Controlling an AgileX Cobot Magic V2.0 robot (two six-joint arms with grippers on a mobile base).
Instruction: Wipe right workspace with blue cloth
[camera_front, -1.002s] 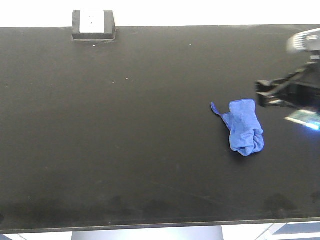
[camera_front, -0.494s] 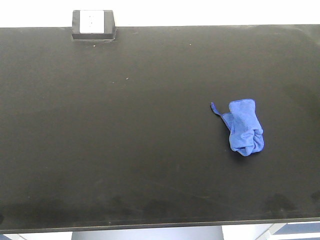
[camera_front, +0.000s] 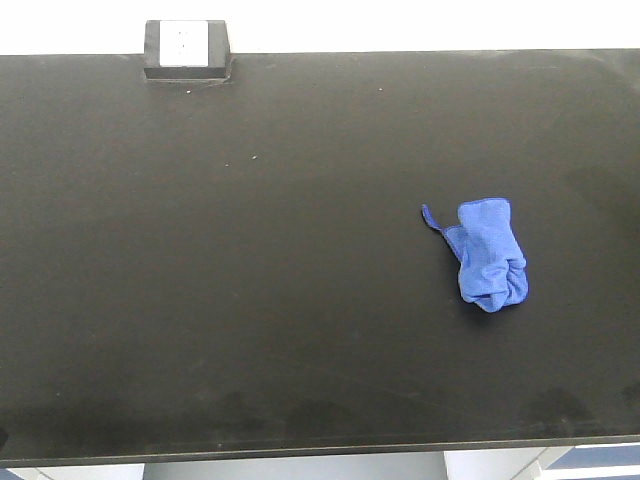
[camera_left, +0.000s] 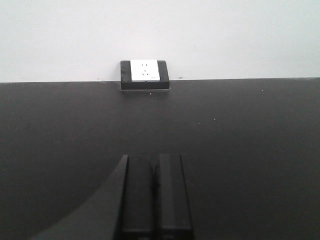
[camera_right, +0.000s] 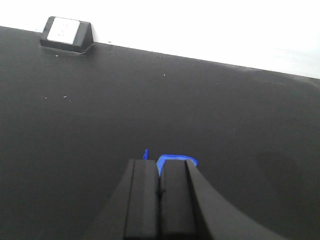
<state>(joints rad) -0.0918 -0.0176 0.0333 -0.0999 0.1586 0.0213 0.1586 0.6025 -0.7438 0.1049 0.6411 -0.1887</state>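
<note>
Blue cloth (camera_front: 489, 254) lay bunched on the right workspace (camera_front: 250, 300), right of centre, tail corner pointing left. Right gripper (camera_right: 160, 192) hung above it, jaws pressed together, empty. Left gripper (camera_left: 155, 192) likewise closed on nothing, facing the white-faced box (camera_left: 145, 74).

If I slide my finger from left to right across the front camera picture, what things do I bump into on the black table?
First the small black box with a white face at the back edge, then a long stretch of bare black benchtop, then the blue cloth, starting with its thin tail-like corner.
</note>
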